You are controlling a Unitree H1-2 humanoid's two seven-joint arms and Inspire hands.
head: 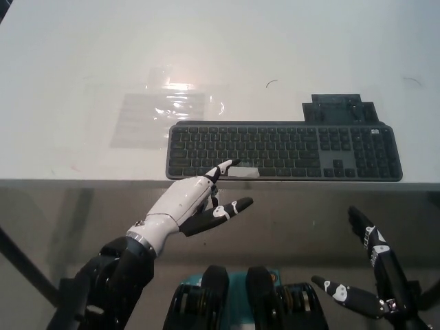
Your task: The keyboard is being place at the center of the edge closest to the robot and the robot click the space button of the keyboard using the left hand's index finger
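1. While poised over the near edge of the bench, holds nothing in left hand. Index finger stretched forward, thumb splayed sideways, remaining fingers tucked under the palm.
2. Position of keyboard: flat on the bench, long side parallel to the near edge and right along it, sitting somewhat right of picture middle.
3. Location of space button: bottom row, marked by a pale tape patch. Index fingertip at the button's left end. Cannot tell whether touching or just above.
4. Step in hand, as a judgement: last bit of the approach to the press, or the press itself. No visible sign of a key pushed down.
5. Next move probably calls for a short straight push down with the fingertip, maybe a slight shift to the right first to land squarely on the button. Needs the thumb and tucked fingers kept off the bench edge and off neighbouring keys in the bottom row.
6. Position of right hand: low at the right, below the bench edge, well apart from the keyboard, fingers spread and released, holding nothing.
7. Also on the bench: clear plastic sheet beyond the keyboard's left end, and black flat piece just behind its far edge at the right. Neither in the fingertip's way.
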